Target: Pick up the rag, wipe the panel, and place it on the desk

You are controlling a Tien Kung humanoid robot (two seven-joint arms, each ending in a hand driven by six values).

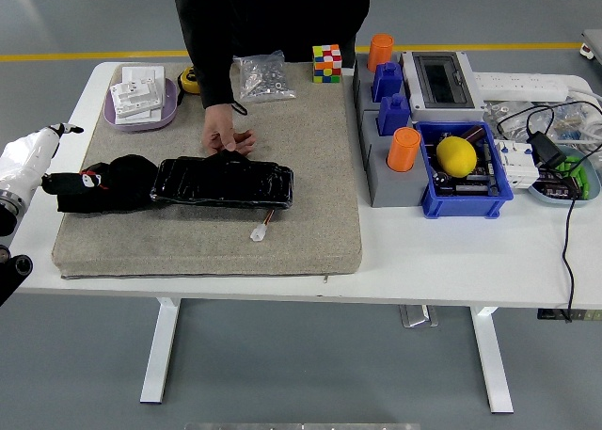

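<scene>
The glossy black panel (pixel 226 183) lies across the middle of the grey mat (pixel 310 214). My left hand (pixel 118 181), white with black fingertips, is raised near the mat's left edge, clear of the panel. A black mass sits near that hand, a plush toy or rag separate from the hand. A person's hand (pixel 226 138) rests on the panel's far edge, with a small dark lump (pixel 230 157) just under it. My right arm is out of view.
A small white connector (pixel 260 230) lies on the mat in front of the panel. At the back stand a purple tray of white plates (pixel 141 101), a bag of screws (pixel 263 77) and a colour cube (pixel 326 63). At the right are grey blocks with orange cups (pixel 403 150), a blue bin (pixel 466 171) and cables (pixel 564 214).
</scene>
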